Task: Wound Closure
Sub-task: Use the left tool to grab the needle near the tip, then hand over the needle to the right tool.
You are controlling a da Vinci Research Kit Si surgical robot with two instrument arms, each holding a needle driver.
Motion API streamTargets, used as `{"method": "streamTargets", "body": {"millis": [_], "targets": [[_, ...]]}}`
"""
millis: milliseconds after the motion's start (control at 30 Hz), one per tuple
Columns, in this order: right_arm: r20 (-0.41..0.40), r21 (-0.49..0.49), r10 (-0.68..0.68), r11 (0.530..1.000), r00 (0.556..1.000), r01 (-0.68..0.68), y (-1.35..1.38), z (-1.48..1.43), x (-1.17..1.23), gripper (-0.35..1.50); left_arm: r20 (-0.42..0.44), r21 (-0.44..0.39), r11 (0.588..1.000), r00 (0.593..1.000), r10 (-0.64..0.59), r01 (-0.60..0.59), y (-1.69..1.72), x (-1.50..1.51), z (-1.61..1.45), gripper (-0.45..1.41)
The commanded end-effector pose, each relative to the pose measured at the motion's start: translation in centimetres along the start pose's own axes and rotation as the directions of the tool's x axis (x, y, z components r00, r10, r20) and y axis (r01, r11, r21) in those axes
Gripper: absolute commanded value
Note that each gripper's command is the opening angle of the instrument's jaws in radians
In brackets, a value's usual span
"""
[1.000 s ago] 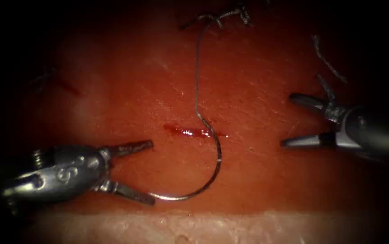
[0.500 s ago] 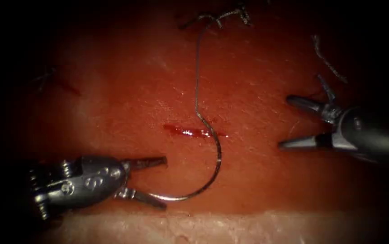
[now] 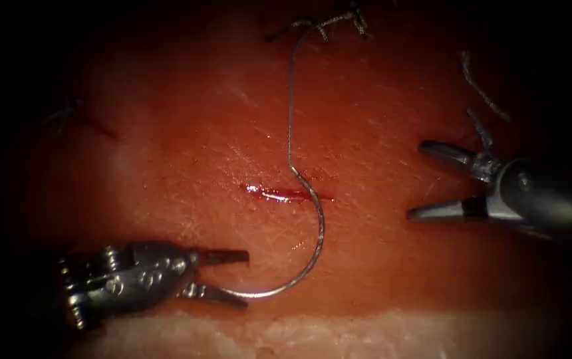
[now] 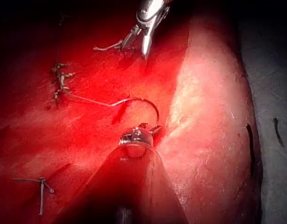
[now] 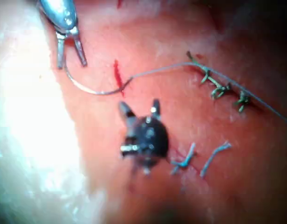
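Over on the left, your left tool (image 3: 236, 276) sits low by the tissue's near edge, jaws spread — the needle's tip end lies right between them, and nothing is clamped yet. The needle (image 3: 312, 256) lies flat on the tissue (image 3: 166, 166), curving up from those jaws to the right end of the cut (image 3: 286, 194), where red fluid (image 3: 266, 193) glistens. From the needle's tail the thread (image 3: 289, 100) runs straight up to a knotted stitch (image 3: 326, 23) at the far edge. Further right, your right tool (image 3: 419, 179) hovers well apart from the needle, jaws wide and holding nothing — a cut end of thread (image 3: 482, 86) lies just above it on the tissue.
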Motion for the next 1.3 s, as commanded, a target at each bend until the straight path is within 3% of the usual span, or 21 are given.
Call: {"method": "streamTargets", "body": {"millis": [33, 133, 333, 467, 500, 567, 733, 867, 933, 1300], "targets": [[-0.002, 0.001, -0.001, 1.000, 1.000, 0.001, 0.01, 0.08, -0.01, 0.89, -0.002, -0.001, 1.000, 1.000, 0.002, -0.002, -0.02, 0.00, 0.08, -0.05], [-0.002, 0.001, -0.001, 1.000, 1.000, 0.001, 0.01, 0.08, 0.00, 0.89, 0.007, -0.003, 1.000, 1.000, 0.004, -0.004, 0.00, -0.01, 0.08, -0.45], [-0.001, 0.000, 0.028, 1.000, 1.000, -0.028, 0.01, 0.08, -0.01, 0.89, 0.013, 0.002, 1.000, 1.000, 0.006, -0.006, 0.02, -0.04, 0.03, -0.45], [-0.012, -0.005, 0.123, 0.992, 0.992, -0.123, 0.02, 0.09, -0.04, 0.87, 0.024, 0.047, 0.995, 0.996, 0.084, -0.085, 0.00, 0.00, -0.05, -0.45], [-0.055, 0.005, 0.245, 0.970, 0.968, -0.245, 0.03, 0.10, -0.04, 0.86, 0.037, 0.083, 0.984, 0.987, 0.153, -0.156, -0.01, 0.04, -0.11, -0.45], [-0.122, 0.089, 0.365, 0.930, 0.923, -0.356, 0.03, 0.11, -0.04, 0.84, 0.056, 0.122, 0.969, 0.976, 0.210, -0.216, -0.03, 0.10, -0.19, -0.45], [-0.131, 0.180, 0.517, 0.851, 0.846, -0.492, 0.02, 0.24, 0.01, 0.84, 0.122, 0.200, 0.918, 0.938, 0.325, -0.344, -0.09, 0.26, -0.38, -0.45], [-0.152, 0.236, 0.577, 0.810, 0.802, -0.538, 0.08, 0.33, 0.08, 0.84, 0.193, 0.245, 0.854, 0.887, 0.420, -0.458, -0.08, 0.32, -0.44, -0.45], [-0.165, 0.256, 0.591, 0.799, 0.789, -0.545, 0.11, 0.36, 0.10, 0.86, 0.210, 0.249, 0.842, 0.875, 0.436, -0.479, -0.07, 0.30, -0.42, -0.45], [-0.189, 0.284, 0.602, 0.790, 0.776, -0.544, 0.16, 0.57, 0.28, 0.86, 0.217, 0.248, 0.828, 0.862, 0.459, -0.503, -0.06, 0.31, -0.39, -0.45]]}}
